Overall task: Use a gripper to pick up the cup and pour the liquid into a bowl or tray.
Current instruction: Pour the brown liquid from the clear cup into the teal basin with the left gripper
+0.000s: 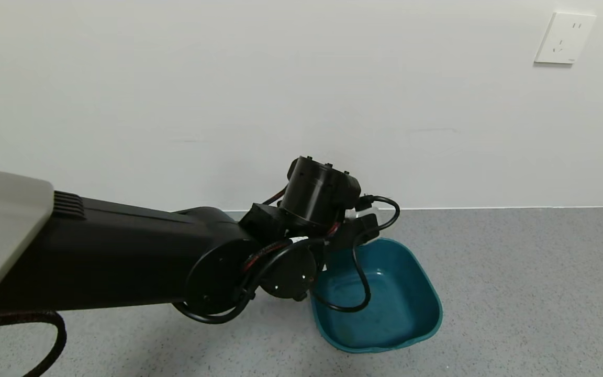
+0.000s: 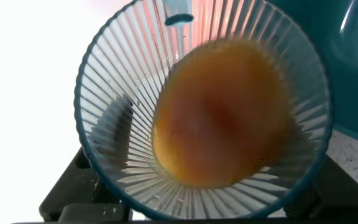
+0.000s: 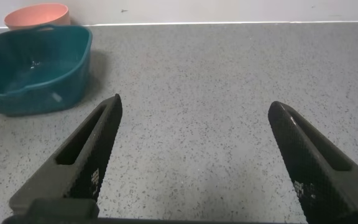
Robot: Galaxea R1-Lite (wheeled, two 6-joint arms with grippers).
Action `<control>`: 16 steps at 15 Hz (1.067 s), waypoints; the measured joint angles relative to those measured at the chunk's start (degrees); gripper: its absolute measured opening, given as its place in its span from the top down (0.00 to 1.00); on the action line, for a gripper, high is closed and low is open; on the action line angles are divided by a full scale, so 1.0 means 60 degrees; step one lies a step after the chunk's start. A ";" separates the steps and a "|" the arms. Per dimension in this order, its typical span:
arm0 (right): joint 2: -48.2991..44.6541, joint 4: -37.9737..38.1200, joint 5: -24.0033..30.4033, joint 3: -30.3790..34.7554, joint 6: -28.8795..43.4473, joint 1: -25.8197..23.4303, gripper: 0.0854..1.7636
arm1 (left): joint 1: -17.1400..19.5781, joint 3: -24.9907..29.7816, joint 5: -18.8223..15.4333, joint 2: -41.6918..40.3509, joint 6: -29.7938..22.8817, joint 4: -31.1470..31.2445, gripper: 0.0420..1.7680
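My left gripper (image 1: 355,224) is held above the back-left rim of the dark teal basin (image 1: 411,324); its wrist hides the fingers in the head view. In the left wrist view it is shut on the ribbed transparent cup (image 2: 117,155), whose open mouth fills the picture, with a dark finger (image 2: 73,190) beside it. Brown-orange liquid (image 2: 222,112) lies inside the cup, reaching toward the rim tab (image 2: 179,11). No stream shows. The basin's wall (image 2: 353,68) shows beside the cup. My right gripper (image 3: 194,162) is open and empty over bare table, away from the basin (image 3: 67,62).
A round pink bowl (image 3: 37,14) stands behind the basin, against the wall. The grey speckled table (image 1: 532,293) stretches to the right of the basin. A white wall with a socket (image 1: 565,37) closes the back.
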 joint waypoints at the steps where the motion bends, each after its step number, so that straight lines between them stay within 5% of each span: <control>1: 0.0000 0.0004 0.0000 0.0000 0.0000 0.0000 0.03 | -0.0095 0.0000 0.0258 0.0069 0.0065 -0.0004 0.26; 16: 0.0000 0.0000 0.0000 0.0000 0.0000 0.0000 0.03 | -0.1282 0.0161 0.2471 0.0758 0.1924 0.0014 0.26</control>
